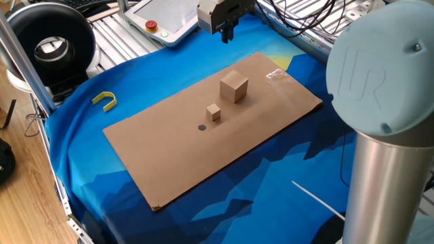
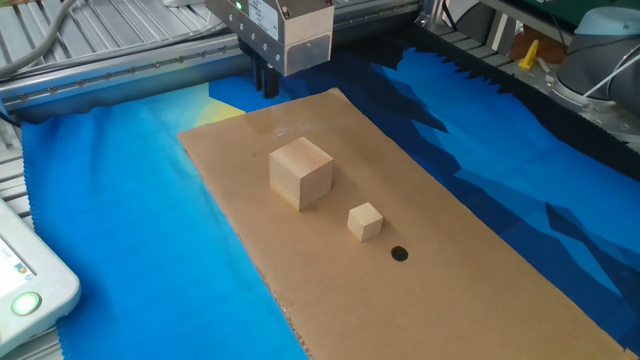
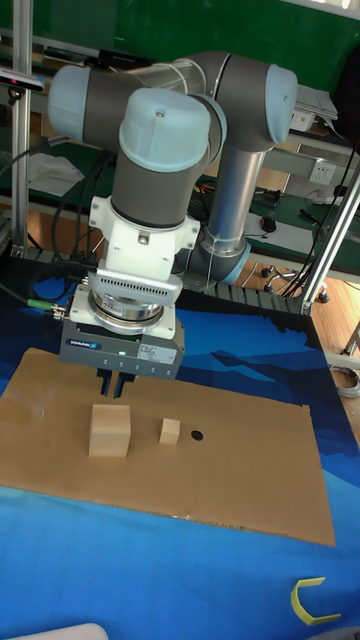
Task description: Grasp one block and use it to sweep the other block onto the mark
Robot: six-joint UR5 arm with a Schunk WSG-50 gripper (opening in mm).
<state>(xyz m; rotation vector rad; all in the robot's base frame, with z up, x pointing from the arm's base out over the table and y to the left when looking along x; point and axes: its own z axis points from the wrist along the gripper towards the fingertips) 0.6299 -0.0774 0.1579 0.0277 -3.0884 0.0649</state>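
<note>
The larger light-brown cube [image 1: 234,87] [image 2: 300,172] [image 3: 110,430] stands on a brown cardboard sheet [image 1: 169,159] [image 2: 480,280]. The tiny tan cube [image 1: 214,112] [image 2: 365,221] [image 3: 170,431] sits a short way from it, and the dark round mark [image 1: 201,127] [image 2: 399,254] [image 3: 196,436] lies just past the tiny cube. My gripper [image 1: 226,34] [image 2: 268,85] [image 3: 118,385] hangs above the sheet's far edge, beyond the larger cube and well apart from it. Its fingers are nearly together with nothing between them.
A whitish tape patch [image 1: 277,74] [image 2: 290,128] marks the sheet near the gripper's end. A yellow U-shaped piece [image 1: 105,100] [image 3: 315,603] lies on the blue cloth. A teach pendant [image 1: 166,20] and a black round device [image 1: 51,44] sit at the table's edge; the arm's column [image 1: 386,156] stands close by.
</note>
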